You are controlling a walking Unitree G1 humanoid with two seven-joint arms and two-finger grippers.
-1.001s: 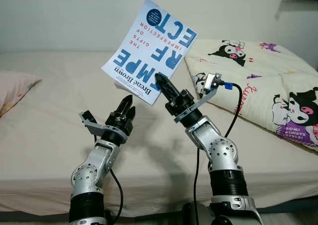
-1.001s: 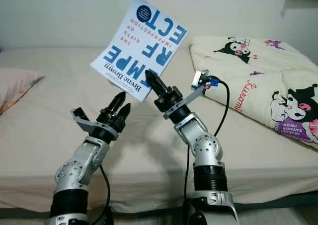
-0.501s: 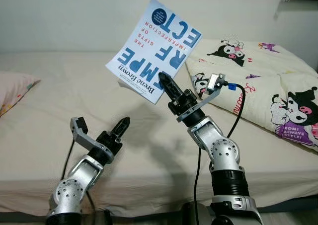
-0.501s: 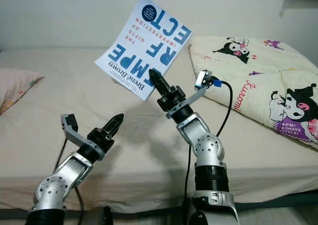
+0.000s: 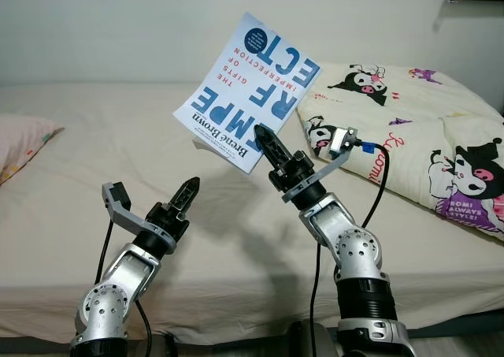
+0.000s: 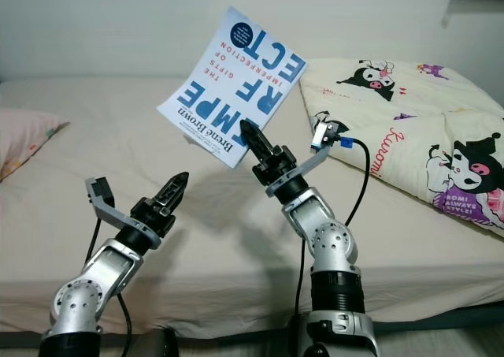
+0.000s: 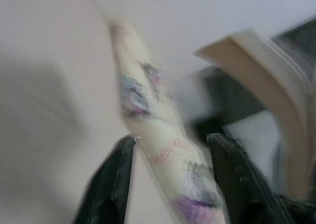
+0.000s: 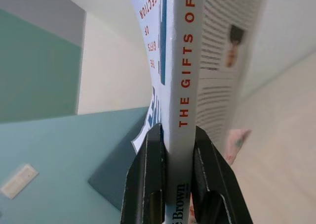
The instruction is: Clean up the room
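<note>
A pink pillow (image 5: 22, 140) lies at the far left edge of the bed (image 5: 94, 136), on the beige sheet.

The left gripper (image 5: 189, 193) is raised above the sheet in front of the robot, well apart from the pillow and below and to the left of the book. In the left wrist view its two black fingers (image 7: 111, 184) stand apart with a clear gap between them and nothing held; that picture is blurred.

The book (image 5: 248, 89), a white paperback with blue and red lettering reading "The Gifts of Imperfection" and the author's name Brené Brown, is held in the air above the middle of the bed, tilted, its cover facing the camera and its print upside down. It touches neither the sheet nor the quilt.

The right gripper (image 5: 265, 140) grips the book at its lower corner. In the right wrist view the two fingers (image 8: 148, 179) are closed on either side of the spine, red spine lettering running up between them. A black cable (image 5: 376, 176) loops from the wrist camera down the right arm.

At the right, a cream quilt (image 5: 409, 136) printed with black-and-white cartoon characters lies on the bed, beside the right arm.
</note>
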